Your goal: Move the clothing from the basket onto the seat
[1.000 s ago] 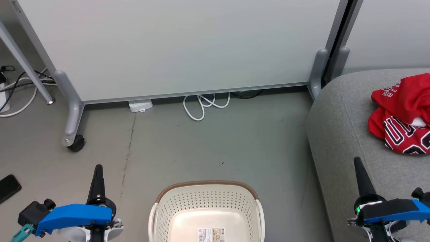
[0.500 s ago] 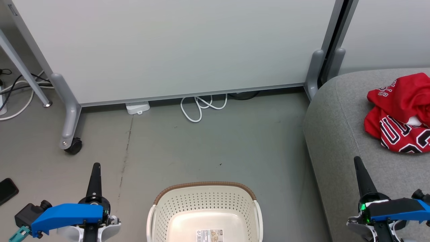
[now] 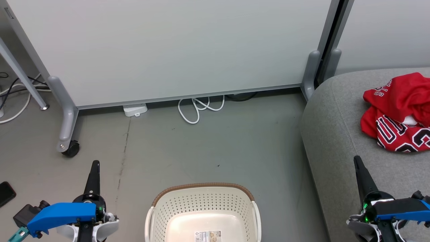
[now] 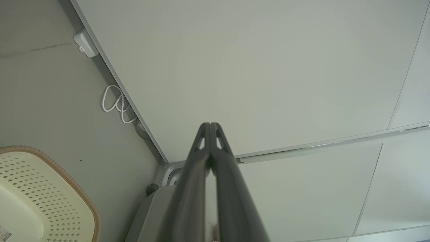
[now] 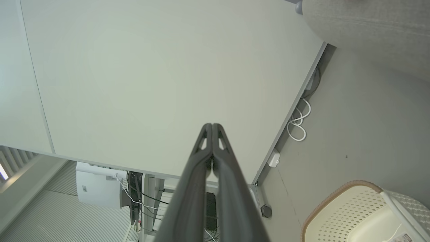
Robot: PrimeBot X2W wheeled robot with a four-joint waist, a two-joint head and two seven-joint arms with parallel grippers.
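Observation:
The red clothing (image 3: 398, 112) with black white-edged lettering lies crumpled on the grey seat (image 3: 336, 134) at the right of the head view. A cream perforated basket (image 3: 201, 205) with a brown rim stands on the floor at the bottom centre, holding just a label on its bottom; it also shows as the basket (image 4: 40, 195) and the basket (image 5: 356, 211) in the wrist views. My left gripper (image 3: 95, 164) is shut with nothing in it, left of the basket. My right gripper (image 3: 356, 159) is shut and bare, over the seat's left part. Both wrist views show the fingers (image 4: 210, 126) (image 5: 212, 126) pressed together.
A pale partition panel (image 3: 174, 50) on grey castor feet (image 3: 69, 148) stands behind the basket. A coiled white cable (image 3: 198, 107) and a white box (image 3: 135, 110) lie at its base. A dark phone (image 3: 6, 193) lies on the floor at far left.
The whole head picture has shifted slightly left and the floor things slid down, so the camera moved. Both grippers stay shut and hold nothing.

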